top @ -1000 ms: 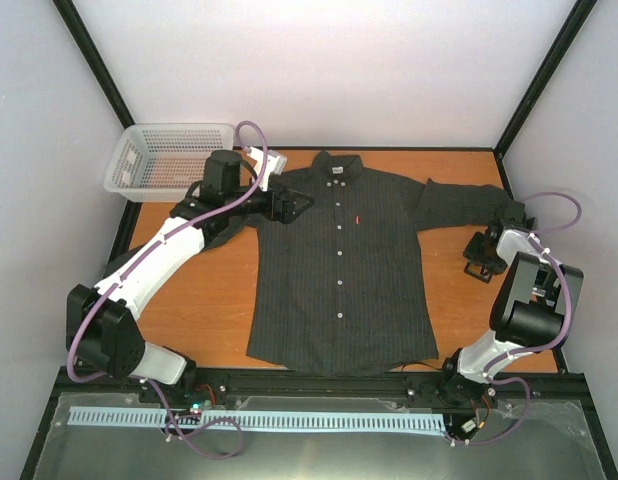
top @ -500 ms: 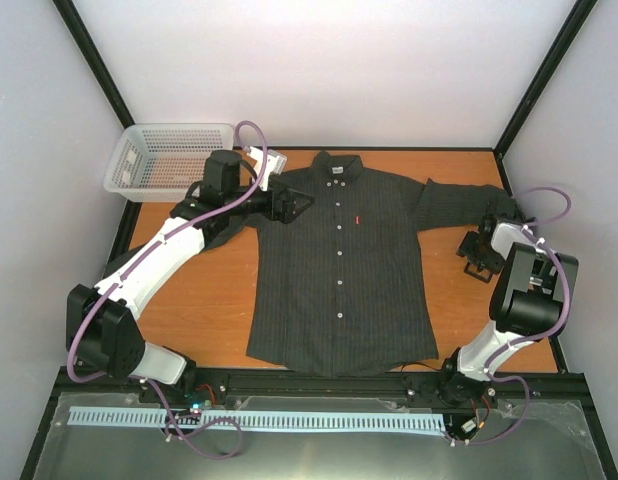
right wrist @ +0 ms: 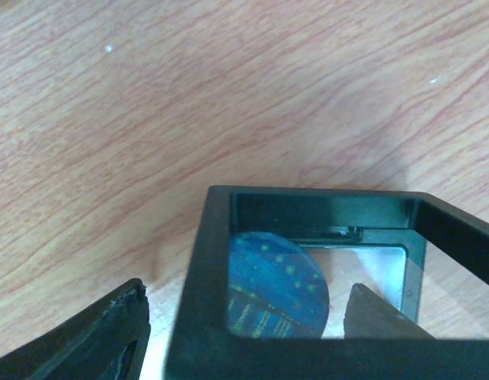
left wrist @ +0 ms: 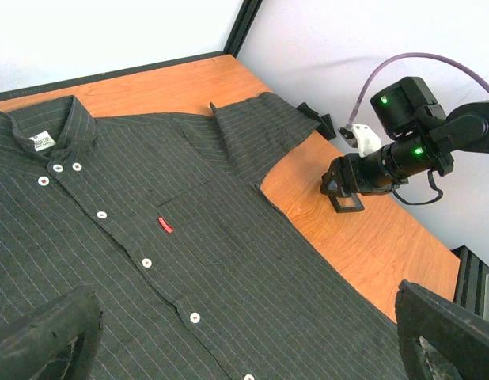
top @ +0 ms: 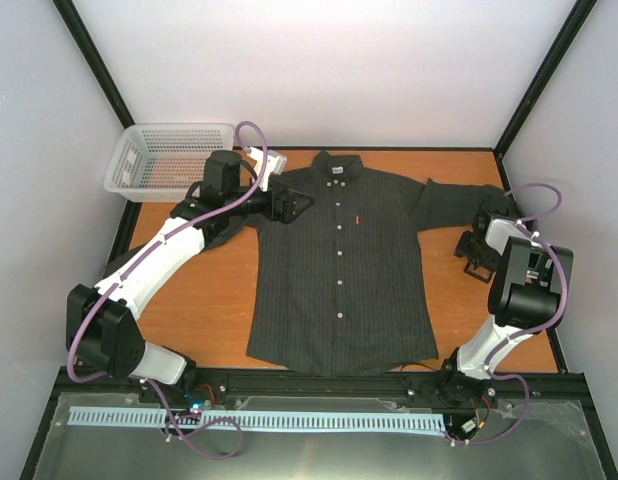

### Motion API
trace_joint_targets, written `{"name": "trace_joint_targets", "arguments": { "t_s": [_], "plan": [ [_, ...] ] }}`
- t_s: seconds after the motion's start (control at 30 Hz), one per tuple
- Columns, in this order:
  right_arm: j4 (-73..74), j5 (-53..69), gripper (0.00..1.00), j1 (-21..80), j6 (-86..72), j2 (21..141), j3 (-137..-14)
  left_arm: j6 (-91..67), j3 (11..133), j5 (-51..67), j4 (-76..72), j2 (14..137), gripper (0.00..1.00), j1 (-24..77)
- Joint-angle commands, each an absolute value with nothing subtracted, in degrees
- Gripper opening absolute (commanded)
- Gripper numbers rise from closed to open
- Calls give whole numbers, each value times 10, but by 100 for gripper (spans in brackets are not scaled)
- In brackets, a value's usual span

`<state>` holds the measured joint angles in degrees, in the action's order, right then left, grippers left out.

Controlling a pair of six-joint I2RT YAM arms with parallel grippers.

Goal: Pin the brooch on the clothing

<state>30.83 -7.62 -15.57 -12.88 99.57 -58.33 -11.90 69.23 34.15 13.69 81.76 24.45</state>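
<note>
The clothing (top: 339, 260) is a dark pinstriped shirt with white buttons and a small red chest tag (left wrist: 165, 225), lying flat mid-table. The brooch (right wrist: 278, 297), a round blue disc with yellow dots, sits inside a small black open box (right wrist: 308, 199) on the wood in front of the shirt's right sleeve. My right gripper (right wrist: 248, 294) is open over that box (top: 476, 262). One finger is outside the left wall and the other is inside the box, past the brooch. My left gripper (left wrist: 243, 294) hovers wide open over the shirt's chest (left wrist: 189, 261), holding nothing.
A white mesh basket (top: 169, 155) stands at the table's far left corner. The shirt's right sleeve (top: 459, 200) lies folded close behind the black box. Black frame posts and white walls close in the table's sides.
My right gripper has shifted slightly left and further back over the black box, and its jaws stand wider. The left arm and the shirt have not moved.
</note>
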Motion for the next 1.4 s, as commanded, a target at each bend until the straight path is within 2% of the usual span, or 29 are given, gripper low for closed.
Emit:
{"name": "trace_joint_targets", "arguments": {
  "t_s": [0.0,0.23,0.5,1.0,1.37],
  "plan": [
    [315,-99,66,-147,-127,1007,-602,-121,697,352,122,816,100,246],
    [319,-111,62,-146,-127,1013,-604,-121,696,353,122,816,100,246],
    [319,-108,61,-146,-129,1021,-607,-121,695,353,122,816,100,246],
    [322,-115,48,-146,-127,1024,-610,-120,696,352,122,816,100,246],
    [322,-111,45,-146,-130,977,-589,-119,697,352,123,817,100,246]
  ]
}}
